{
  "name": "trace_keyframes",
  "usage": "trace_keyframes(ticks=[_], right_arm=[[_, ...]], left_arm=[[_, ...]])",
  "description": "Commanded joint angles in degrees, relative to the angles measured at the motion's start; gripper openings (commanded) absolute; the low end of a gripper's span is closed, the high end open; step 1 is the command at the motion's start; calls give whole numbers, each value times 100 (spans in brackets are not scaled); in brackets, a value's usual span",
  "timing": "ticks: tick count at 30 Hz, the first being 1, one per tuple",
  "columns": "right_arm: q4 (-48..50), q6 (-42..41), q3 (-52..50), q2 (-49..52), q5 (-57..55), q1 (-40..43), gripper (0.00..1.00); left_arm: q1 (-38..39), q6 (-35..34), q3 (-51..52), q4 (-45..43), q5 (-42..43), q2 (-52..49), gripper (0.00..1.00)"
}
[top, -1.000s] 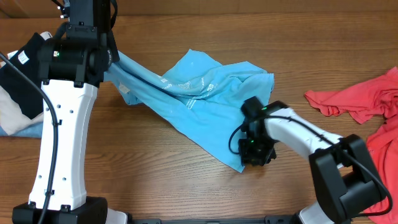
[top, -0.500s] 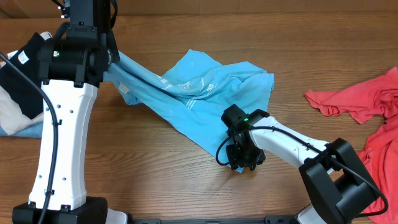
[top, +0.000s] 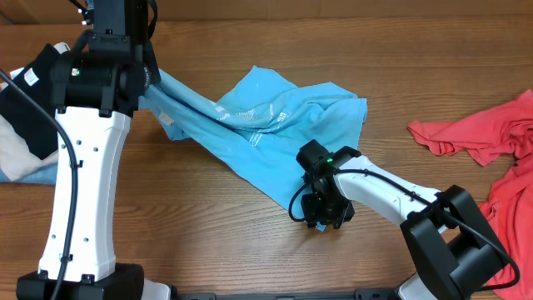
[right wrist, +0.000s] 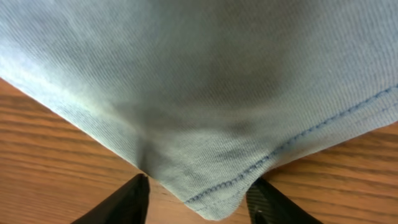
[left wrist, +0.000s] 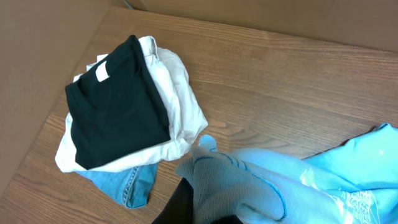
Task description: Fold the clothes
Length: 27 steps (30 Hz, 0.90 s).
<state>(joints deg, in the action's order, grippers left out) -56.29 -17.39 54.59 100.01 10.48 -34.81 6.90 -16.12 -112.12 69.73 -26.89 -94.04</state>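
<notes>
Blue T-shirt (top: 275,117) — light sky-blue with faint white print, unfolded and rumpled. It stretches diagonally across the middle of the desk (top: 208,225); the left end is gathered into a narrow bunch, and the lower right corner lies flat on the wood with its stitched hem showing.
Red T-shirt (top: 491,137) — plain coral, in a crumpled heap at the right edge, well apart.

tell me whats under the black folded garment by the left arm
A white garment lies directly under the black garment, showing around its edges. Below that a denim-blue piece pokes out. Anything else in the stack is covered.
</notes>
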Motion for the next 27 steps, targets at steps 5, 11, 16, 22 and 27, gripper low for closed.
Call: trace_keyframes(ticks=[5,11,16,22,27], right_arm=[[328,-243,-328,-98,114,-98,25],[439,-291,-365,-98,94,-96,4],[455,-608,-313,-105,-262,-70,4],[-155,-605,748,-461,-739,529,4],[-911,0,2155,-728,-1078,1180,4]], left_arm=[[22,-79,-87,13,-4,-37,7],[22,-79,-87,31,85,-37,7],[22,-76,-87,37,120,-37,5],[22,-74,-87,44,118,-35,4],[20,-59,-87,118,98,-35,4]])
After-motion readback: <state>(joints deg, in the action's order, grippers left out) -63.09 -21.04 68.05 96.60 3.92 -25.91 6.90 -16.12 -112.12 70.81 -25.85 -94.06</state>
